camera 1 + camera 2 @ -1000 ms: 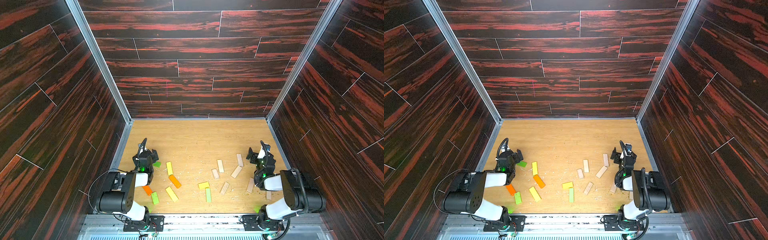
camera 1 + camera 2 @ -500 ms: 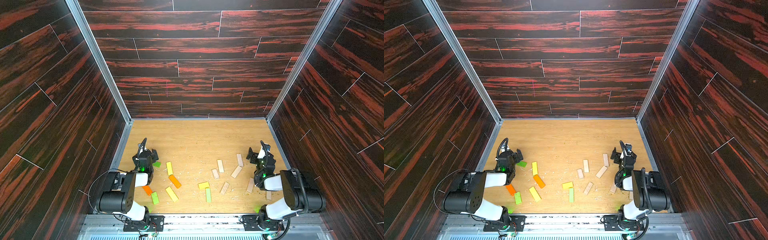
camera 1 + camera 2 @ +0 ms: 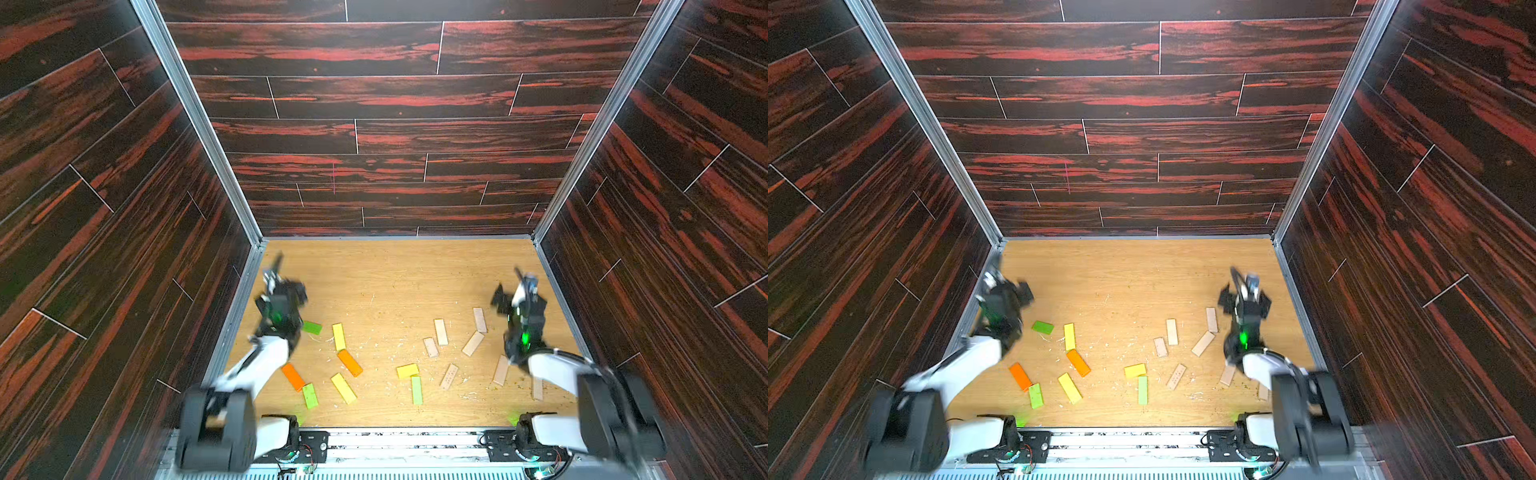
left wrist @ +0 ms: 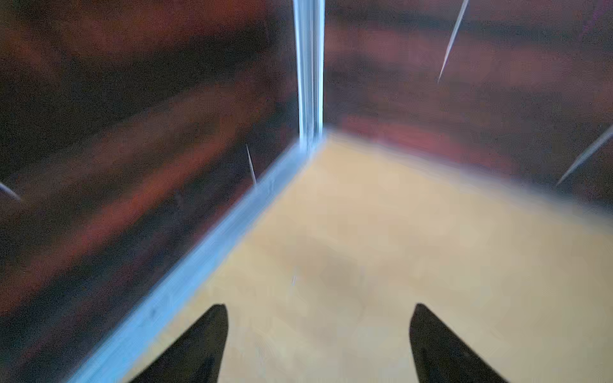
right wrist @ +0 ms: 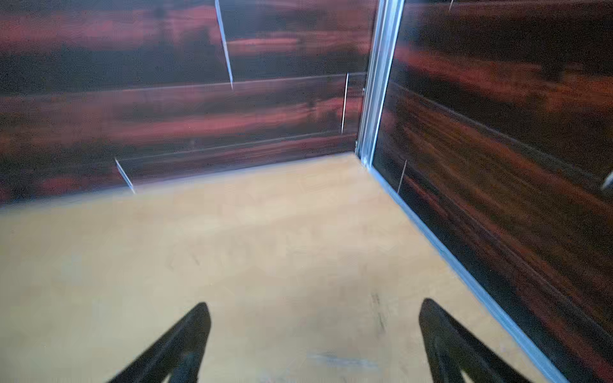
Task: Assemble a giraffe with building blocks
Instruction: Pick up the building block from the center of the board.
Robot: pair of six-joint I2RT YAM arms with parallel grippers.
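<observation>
Found building blocks (image 3: 350, 362) scattered flat on the near half of the counter (image 3: 395, 274), coloured ones leftward, pale ones rightward. Farther back, noted left claw (image 4: 319, 306) and right claw (image 5: 315, 302) both spread apart, empty.

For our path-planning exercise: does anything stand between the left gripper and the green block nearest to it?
Nothing visible does. The open left gripper points toward the far corner; the green block lies flat to its right, on the near side.
</observation>
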